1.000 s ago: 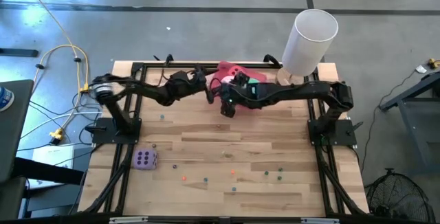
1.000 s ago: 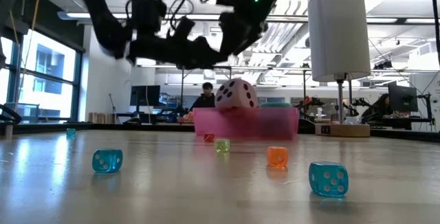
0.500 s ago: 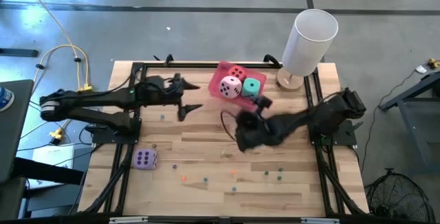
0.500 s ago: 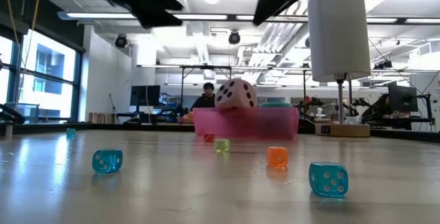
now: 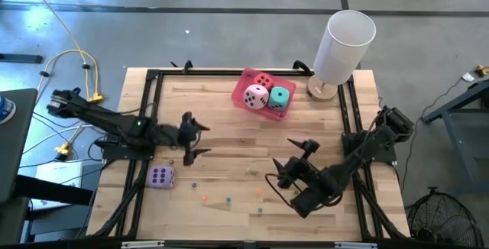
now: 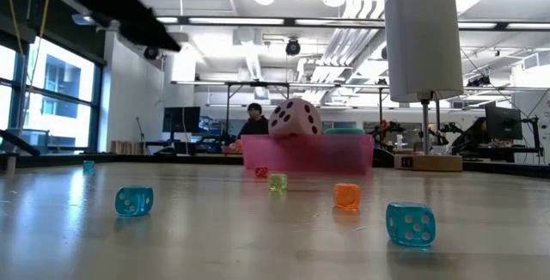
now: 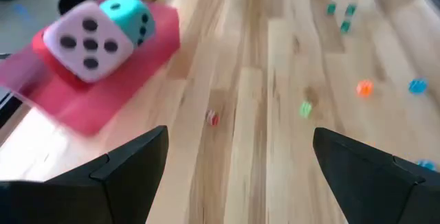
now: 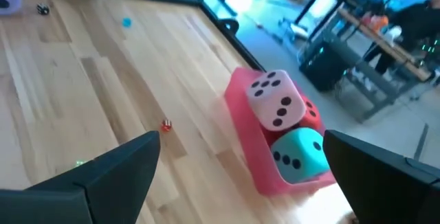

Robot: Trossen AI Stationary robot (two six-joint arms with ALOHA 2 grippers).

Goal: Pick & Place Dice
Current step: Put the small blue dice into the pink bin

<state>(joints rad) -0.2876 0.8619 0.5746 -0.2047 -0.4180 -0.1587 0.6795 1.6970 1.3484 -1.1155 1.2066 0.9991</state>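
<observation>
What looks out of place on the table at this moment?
The purple die sits alone near the table's left edge, while the red die, pink die and teal die are crowded in the pink tray. Tiny dice lie scattered.

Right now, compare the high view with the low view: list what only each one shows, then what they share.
Only the high view: the purple die by the table's left edge, the red die in the pink tray, and both open claws, left claw and right claw, each holding nothing.

Only the low view: a person in the room behind the table, and the pips on a small blue die.

Both: the pink tray, the pink die, the teal die, the white cylinder and small coloured dice scattered on the wooden table.
</observation>
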